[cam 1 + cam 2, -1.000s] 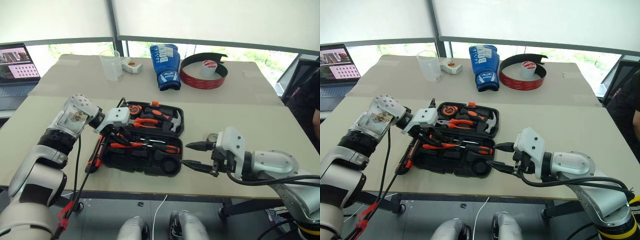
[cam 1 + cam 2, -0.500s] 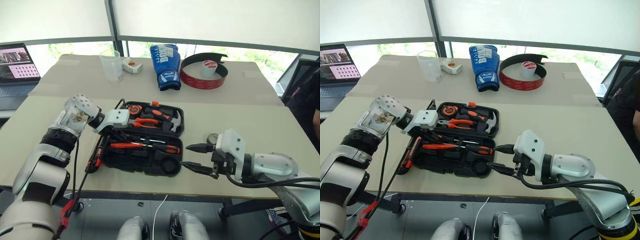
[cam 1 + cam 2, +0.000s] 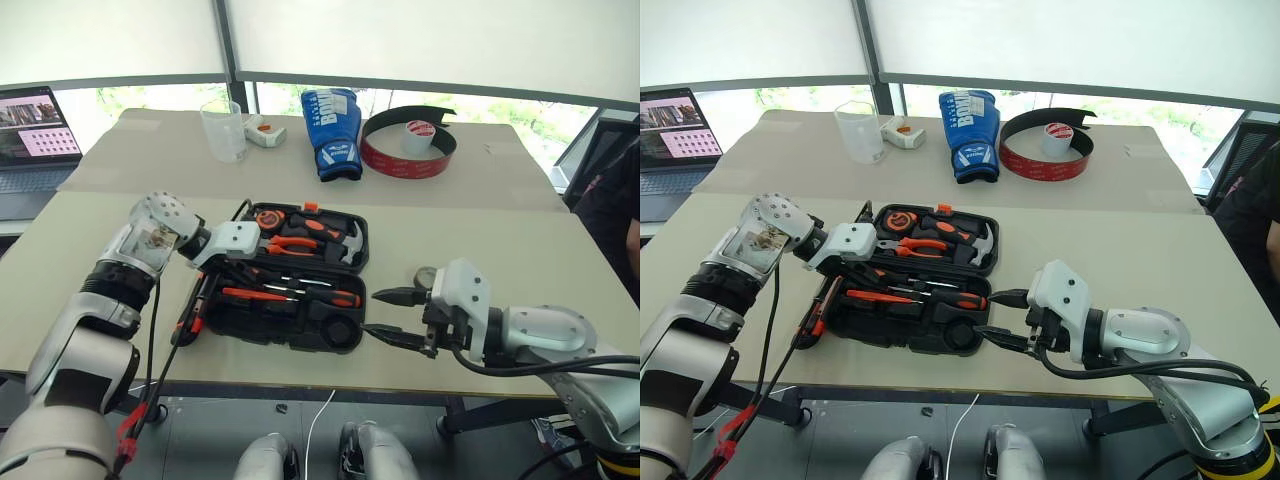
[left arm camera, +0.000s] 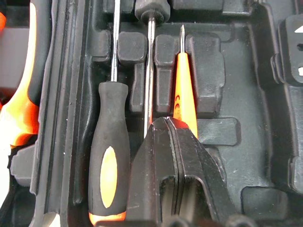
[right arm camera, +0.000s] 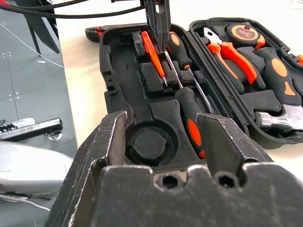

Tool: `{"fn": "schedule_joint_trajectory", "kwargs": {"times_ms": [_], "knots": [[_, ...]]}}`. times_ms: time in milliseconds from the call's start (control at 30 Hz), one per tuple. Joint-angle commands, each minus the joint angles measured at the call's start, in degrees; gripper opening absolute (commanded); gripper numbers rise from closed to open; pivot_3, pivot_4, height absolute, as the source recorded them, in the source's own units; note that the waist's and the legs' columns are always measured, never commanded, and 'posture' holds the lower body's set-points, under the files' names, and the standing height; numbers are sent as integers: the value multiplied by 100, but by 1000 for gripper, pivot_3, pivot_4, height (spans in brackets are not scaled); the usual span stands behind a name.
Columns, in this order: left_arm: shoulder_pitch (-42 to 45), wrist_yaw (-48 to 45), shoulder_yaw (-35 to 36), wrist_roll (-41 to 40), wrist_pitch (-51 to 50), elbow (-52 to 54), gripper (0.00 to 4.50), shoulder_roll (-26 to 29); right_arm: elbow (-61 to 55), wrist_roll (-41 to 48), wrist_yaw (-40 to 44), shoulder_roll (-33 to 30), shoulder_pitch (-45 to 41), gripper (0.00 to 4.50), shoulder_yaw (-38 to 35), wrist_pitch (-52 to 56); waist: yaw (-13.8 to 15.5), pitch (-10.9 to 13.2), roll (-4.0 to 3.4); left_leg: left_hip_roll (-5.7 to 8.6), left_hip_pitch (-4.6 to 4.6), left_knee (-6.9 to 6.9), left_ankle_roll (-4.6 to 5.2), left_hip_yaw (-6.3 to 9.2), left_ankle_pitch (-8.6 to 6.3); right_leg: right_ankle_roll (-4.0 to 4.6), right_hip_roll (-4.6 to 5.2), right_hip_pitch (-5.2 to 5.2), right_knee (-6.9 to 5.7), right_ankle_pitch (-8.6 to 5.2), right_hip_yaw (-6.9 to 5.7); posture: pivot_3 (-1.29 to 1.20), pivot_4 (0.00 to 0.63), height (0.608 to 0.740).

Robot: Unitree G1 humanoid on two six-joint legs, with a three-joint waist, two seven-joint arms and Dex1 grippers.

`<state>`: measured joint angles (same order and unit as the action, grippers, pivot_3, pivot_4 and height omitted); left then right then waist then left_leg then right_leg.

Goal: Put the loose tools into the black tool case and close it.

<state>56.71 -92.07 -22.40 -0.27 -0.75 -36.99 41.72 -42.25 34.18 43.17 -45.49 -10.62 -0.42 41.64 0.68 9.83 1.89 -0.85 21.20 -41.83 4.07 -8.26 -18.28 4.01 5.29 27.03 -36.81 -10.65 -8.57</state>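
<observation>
Nearest us, our right hand [image 3: 382, 313] waits with fingers spread by the case [image 3: 290, 280] on the bench [image 3: 480, 240]. Beyond, our left hand [image 3: 232, 268] is pinched together over the orange screwdriver [image 4: 185, 87] lying in its recess; lifting carelessly could drag it out, we judge

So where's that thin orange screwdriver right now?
The thin orange screwdriver lies in the front half of the open black tool case, beside two black-and-orange screwdrivers. The left gripper sits shut over its handle end.
</observation>
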Motion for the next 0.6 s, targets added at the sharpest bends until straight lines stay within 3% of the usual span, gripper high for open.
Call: {"fn": "schedule_joint_trajectory", "kwargs": {"times_ms": [33, 167, 367, 600], "knots": [[106, 84, 565, -408, -585, 97, 41, -46, -150, 0, -29, -11, -20, 3301, -88, -115, -1, 0, 0, 0, 0, 0, 0, 0, 0, 0, -1, 0, 0, 0, 0, 0, 150, 727], [-189, 309, 1038, -822, -1538, 26, 41, -201, -191, -1, -101, 41, 55, 3301, -103, -123, -4, 0, 0, 0, 0, 0, 0, 0, 0, 0, 0, 0, -1, 0, 1, 0, 150, 727], [-841, 550, 1412, -1159, -2133, 230, 41, -396, -270, 26, -204, 87, 137, 3301, -97, -97, -9, 0, 0, 0, -4, 0, 0, -1, 1, 0, 0, 0, -9, 0, 2, 0, 150, 727], [-1375, 514, 1435, -1214, -2154, 632, 41, -378, -299, 89, -263, 73, 142, 3301, -103, -40, -1, 0, 0, 0, -4, -2, -1, 0, 0, 0, 2, -1, -8, 0, 3, 0, 150, 727]]}}
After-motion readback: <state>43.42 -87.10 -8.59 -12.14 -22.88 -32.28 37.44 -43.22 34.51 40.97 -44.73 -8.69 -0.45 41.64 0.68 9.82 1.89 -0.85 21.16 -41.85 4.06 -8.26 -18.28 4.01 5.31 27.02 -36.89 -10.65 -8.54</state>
